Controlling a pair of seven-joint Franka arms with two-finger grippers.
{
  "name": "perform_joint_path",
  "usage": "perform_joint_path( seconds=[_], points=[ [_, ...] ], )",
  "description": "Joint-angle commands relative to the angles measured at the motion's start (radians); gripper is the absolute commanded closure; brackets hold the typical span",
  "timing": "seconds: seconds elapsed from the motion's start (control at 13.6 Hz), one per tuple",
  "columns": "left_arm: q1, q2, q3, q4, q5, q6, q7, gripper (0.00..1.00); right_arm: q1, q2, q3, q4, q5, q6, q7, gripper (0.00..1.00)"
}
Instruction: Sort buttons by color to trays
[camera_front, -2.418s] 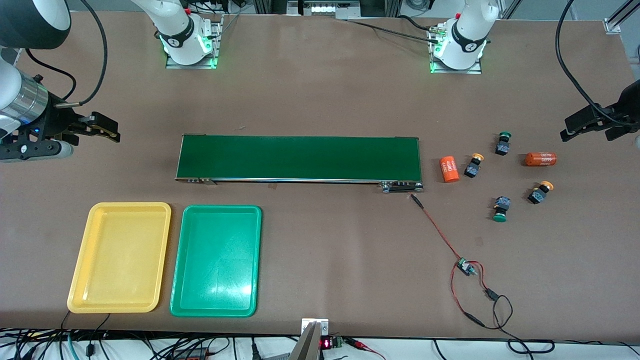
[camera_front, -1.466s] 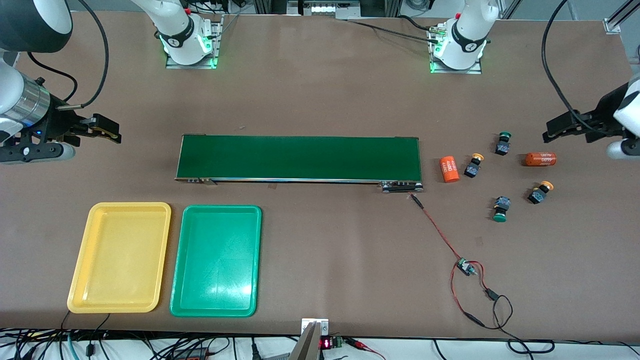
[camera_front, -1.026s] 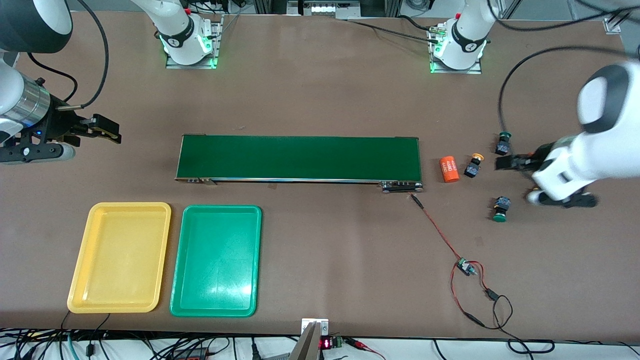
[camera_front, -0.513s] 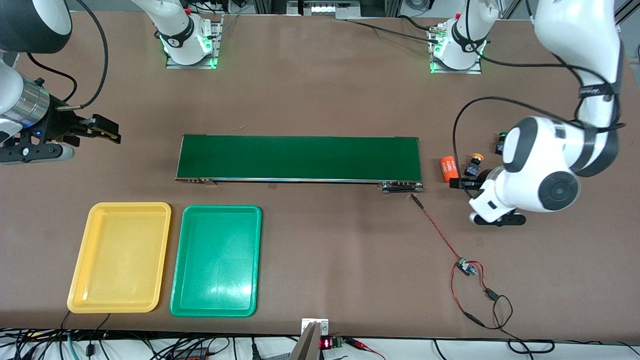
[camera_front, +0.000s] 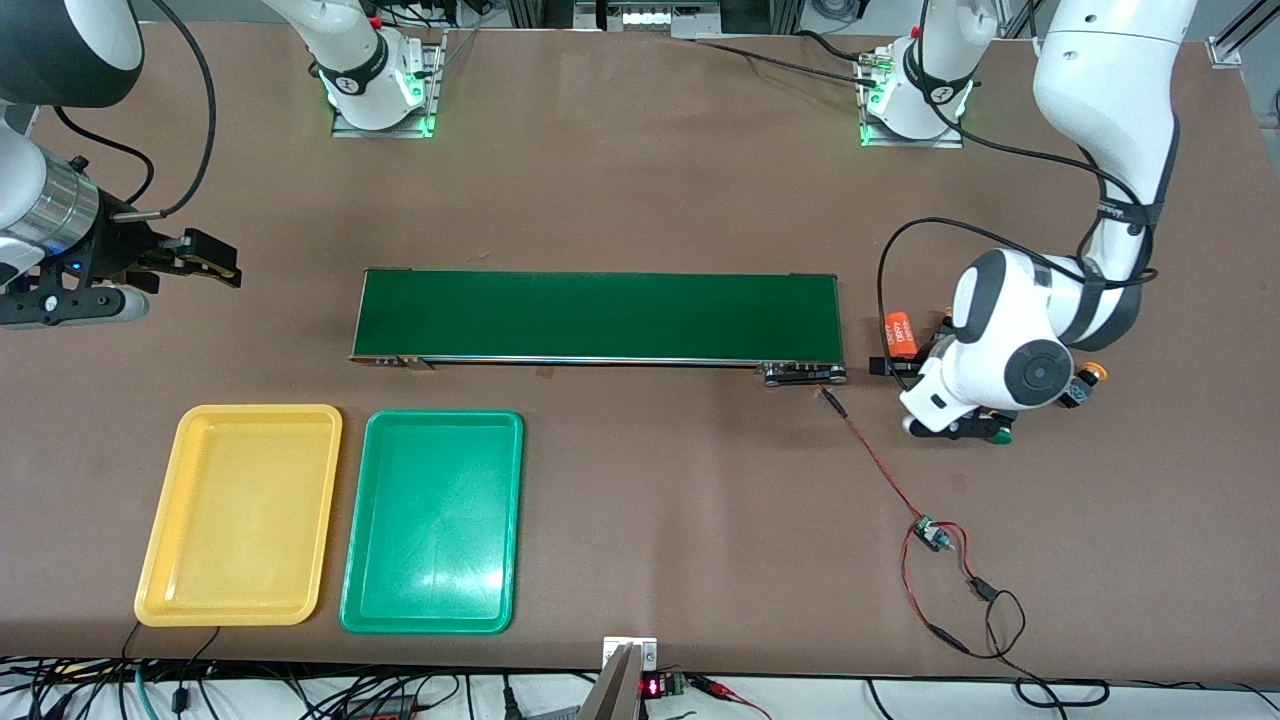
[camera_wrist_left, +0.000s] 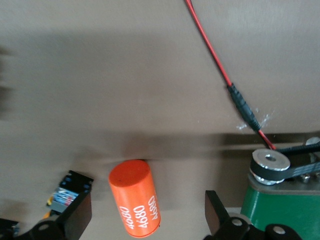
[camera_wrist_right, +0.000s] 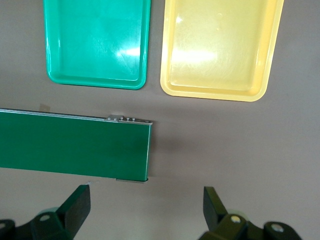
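Note:
My left gripper (camera_front: 893, 362) hangs low and open over the orange cylinder (camera_front: 900, 334) near the belt's end. In the left wrist view the cylinder (camera_wrist_left: 135, 202) lies between my spread fingers, touching neither, and a button's black-and-blue body (camera_wrist_left: 67, 194) lies just outside one finger (camera_wrist_left: 80, 216). The left arm hides most buttons. A yellow-capped one (camera_front: 1088, 380) and a green cap (camera_front: 997, 434) peek out beside the wrist. The yellow tray (camera_front: 240, 515) and green tray (camera_front: 432, 520) lie side by side at the right arm's end, both bare. My right gripper (camera_front: 205, 262) waits open over bare table there.
The long dark green belt (camera_front: 598, 315) runs across the table's middle, and its roller end (camera_wrist_left: 270, 165) shows close to my left gripper. A red-and-black wire (camera_front: 880, 465) trails from the belt's end to a small board (camera_front: 930, 535), nearer the front camera.
The left arm swung in from the table's end, came down over the orange cylinder and now covers most buttons. The right arm has not moved.

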Motion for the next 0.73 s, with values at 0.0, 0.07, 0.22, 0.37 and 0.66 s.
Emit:
perform_joint_path(
  seconds=[0.0,0.07,0.22,0.37,0.66],
  points=[
    [0.01,-0.101,-0.013,-0.112,-0.013,0.029,-0.001,0.0,-0.009,-0.003,0.0,0.009,-0.012,-0.009,-0.004,0.0],
    [0.011,-0.105,-0.013,-0.121,-0.013,0.031,0.011,0.0,-0.011,-0.001,0.0,0.009,-0.014,-0.009,-0.004,0.0],
    [0.02,-0.105,-0.013,-0.139,-0.013,0.04,0.046,0.0,-0.02,-0.003,0.0,0.007,-0.014,-0.009,-0.005,0.0],
    [0.027,-0.105,-0.013,-0.178,-0.013,0.08,0.088,0.0,-0.026,-0.009,0.002,0.006,-0.012,-0.011,-0.005,0.0],
    [0.03,-0.108,-0.013,-0.268,-0.013,0.187,0.108,0.0,-0.038,-0.032,0.003,-0.011,-0.004,-0.012,-0.011,0.0]
  ],
)
